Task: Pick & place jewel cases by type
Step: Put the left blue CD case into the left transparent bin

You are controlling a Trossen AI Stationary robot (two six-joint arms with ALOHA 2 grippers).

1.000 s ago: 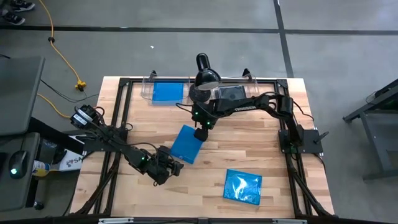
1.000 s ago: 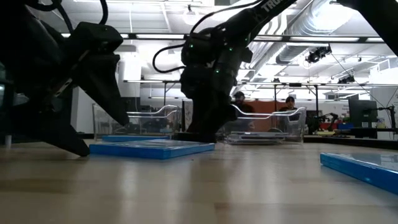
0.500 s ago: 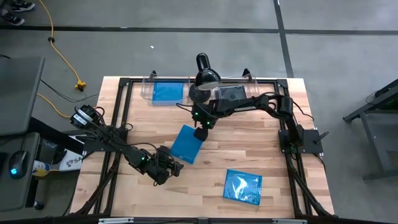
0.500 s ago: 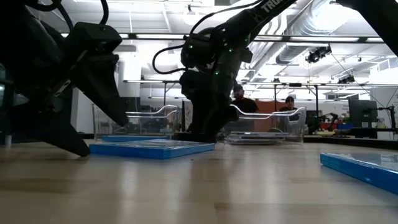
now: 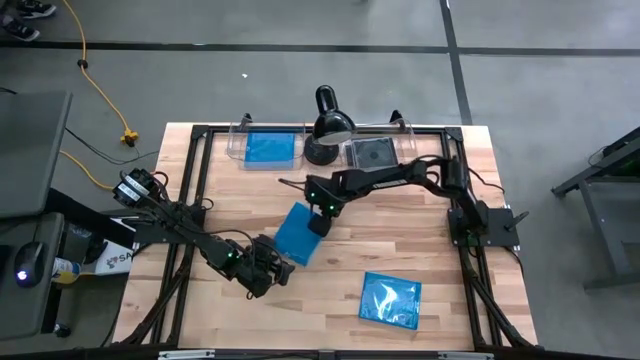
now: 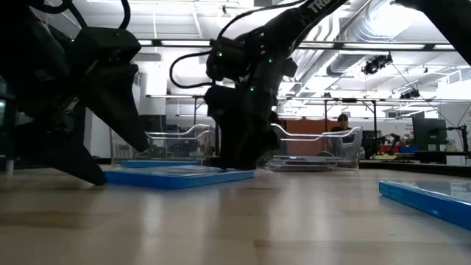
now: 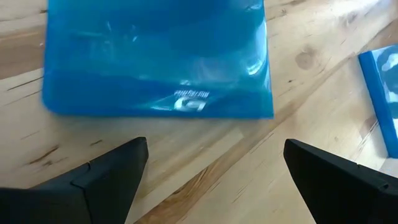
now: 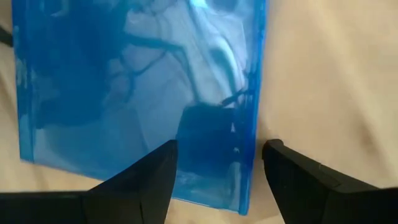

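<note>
A blue jewel case (image 5: 300,232) lies flat mid-table, also in the low view (image 6: 176,177). My right gripper (image 5: 318,222) points down over its far right corner, open. In the right wrist view (image 8: 217,165) one finger stands over the case (image 8: 124,93) and the other over the wood beside its edge, with no touch visible. My left gripper (image 5: 278,270) waits open at the case's near side (image 7: 155,56). A second blue case (image 5: 390,300) lies near the front right. Another blue case (image 5: 272,150) and a dark case (image 5: 372,153) lie in bins at the far edge.
Two clear bins (image 5: 238,140) (image 5: 408,128) stand along the far edge, with a black camera mount (image 5: 328,122) between them. Bare wood lies right of the central case. A person (image 6: 342,121) shows in the room beyond the table.
My right gripper has moved toward the table's near edge and down onto the far right corner of the central blue case, staying open; its arm has uncovered the dark case in the right bin. The cases have not moved.
</note>
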